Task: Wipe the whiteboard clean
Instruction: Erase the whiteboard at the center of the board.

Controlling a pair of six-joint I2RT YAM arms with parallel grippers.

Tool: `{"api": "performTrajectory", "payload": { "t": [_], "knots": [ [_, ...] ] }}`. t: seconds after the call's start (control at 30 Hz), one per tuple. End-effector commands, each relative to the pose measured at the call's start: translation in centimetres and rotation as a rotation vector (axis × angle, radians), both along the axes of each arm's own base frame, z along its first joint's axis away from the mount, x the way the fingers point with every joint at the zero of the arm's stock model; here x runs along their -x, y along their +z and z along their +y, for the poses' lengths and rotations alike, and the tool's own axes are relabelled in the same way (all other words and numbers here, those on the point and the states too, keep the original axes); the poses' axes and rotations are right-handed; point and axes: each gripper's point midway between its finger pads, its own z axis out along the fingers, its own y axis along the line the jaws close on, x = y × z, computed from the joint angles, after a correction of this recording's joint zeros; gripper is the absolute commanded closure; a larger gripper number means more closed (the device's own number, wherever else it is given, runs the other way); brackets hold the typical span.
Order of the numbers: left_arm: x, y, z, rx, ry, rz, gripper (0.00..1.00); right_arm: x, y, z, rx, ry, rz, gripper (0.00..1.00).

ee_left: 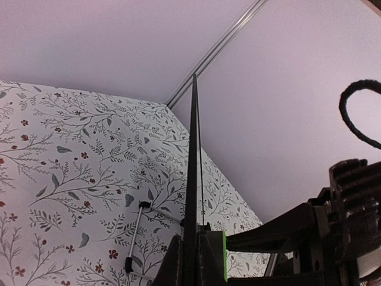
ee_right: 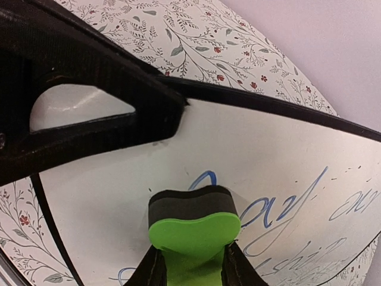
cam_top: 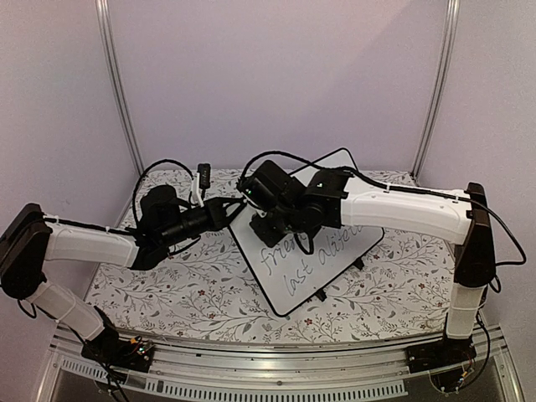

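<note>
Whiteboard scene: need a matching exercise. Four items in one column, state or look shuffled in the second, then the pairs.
Column one
1. whiteboard
2. eraser
3. left tool
4. tablecloth

Column two
A. floral print
B. green with a black foam layer, held in the right tool
C. clamped on the board's edge
D. blue handwriting across it

Pairs: 1-D, 2-B, 3-C, 4-A
</note>
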Motion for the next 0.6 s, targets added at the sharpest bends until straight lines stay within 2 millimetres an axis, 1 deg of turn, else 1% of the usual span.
{"api": "performTrajectory", "payload": {
  "t": [0.0, 0.17, 0.27, 0.4, 0.57],
  "knots": [
    [1.0, -0.2, -0.6, -0.013, -0.041, -0.038, 1.00, -0.4, -1.3, -1.0, 0.023, 0.007, 0.024, 0.70],
    [1.1, -0.2, -0.7, -0.015, -0.047, -0.042, 1.00, 0.8, -3.2, -1.8, 0.029, 0.019, 0.080, 0.71],
    [1.1, -0.1, -0.8, -0.012, -0.054, -0.047, 1.00, 1.4, -3.3, -2.3, 0.012, 0.023, 0.098, 0.71],
    [1.2, -0.2, -0.9, -0.011, -0.064, -0.047, 1.00, 1.6, -2.6, -2.1, -0.015, 0.032, 0.100, 0.71],
    [1.4, -0.3, -1.1, -0.010, -0.078, -0.046, 1.00, 0.7, -0.8, -0.8, -0.024, 0.056, 0.058, 0.71]
  ]
}}
